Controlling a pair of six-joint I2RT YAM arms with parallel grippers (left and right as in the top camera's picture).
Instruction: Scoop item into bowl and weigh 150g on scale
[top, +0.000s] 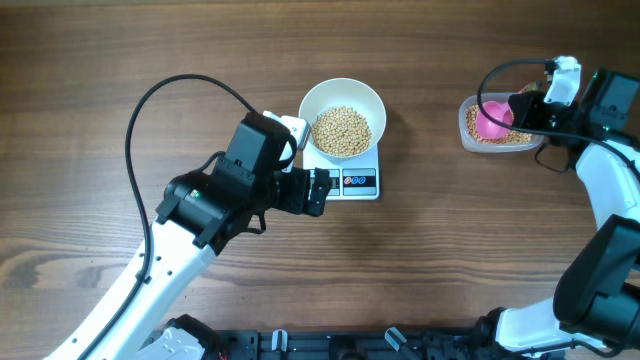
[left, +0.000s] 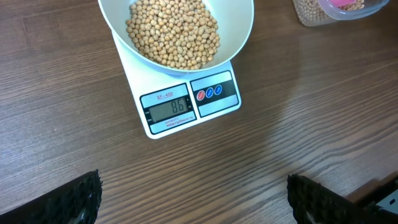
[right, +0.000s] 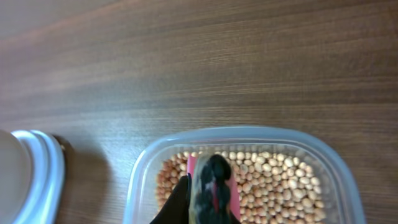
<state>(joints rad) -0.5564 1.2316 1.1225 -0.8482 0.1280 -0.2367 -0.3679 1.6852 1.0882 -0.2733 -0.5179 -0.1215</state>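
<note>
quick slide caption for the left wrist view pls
White bowl of beans on the scale, display reading 86, framed by the open left claw

Arms (top: 140, 280) white w/ blk joints, cables (top: 190, 80); left end effector (left: 194, 186) fingers (left: 78, 199) blk, textured.

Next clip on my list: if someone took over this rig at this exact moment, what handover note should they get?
Left gripper: open, empty, beside the front of the scale.
Right gripper: shut on the pink scoop, which sits in the clear tub at the right. The tub has stock left in it.
The bowl stands on the scale, partly filled with beans. The display appears to read 86.
Done: part of the load is in the bowl.
Left: add more scoops until the display shows 150.
</note>
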